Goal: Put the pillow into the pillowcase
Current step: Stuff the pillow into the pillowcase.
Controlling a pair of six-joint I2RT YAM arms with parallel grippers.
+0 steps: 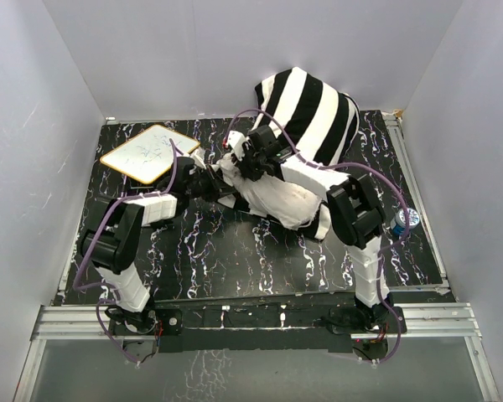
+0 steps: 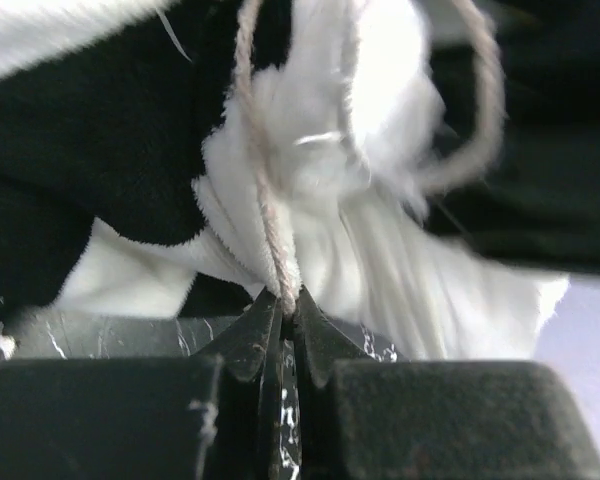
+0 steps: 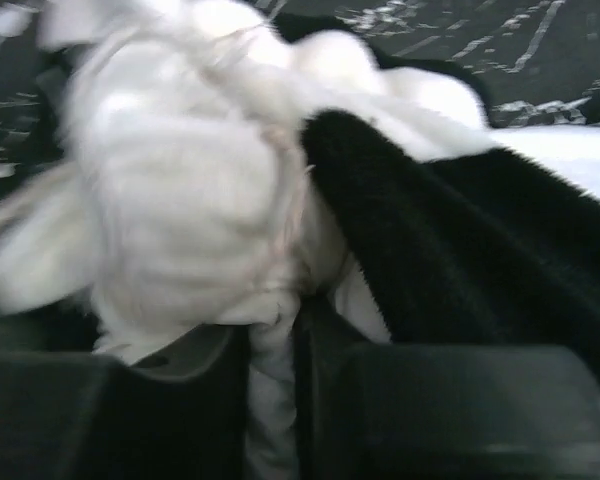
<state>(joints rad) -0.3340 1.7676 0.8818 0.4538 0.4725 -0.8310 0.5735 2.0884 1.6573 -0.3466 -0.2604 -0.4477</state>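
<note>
White pillow's near end is pinched by left gripper and right gripper; pillow juts lengthwise toward them.

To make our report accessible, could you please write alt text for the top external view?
The left arm and right arm meet over a white pillow that sticks out of a black-and-white striped pillowcase in the middle of a dark marbled table. A small whiteboard lies at the far left.

The pillowcase hides the pillow's far end.
</note>
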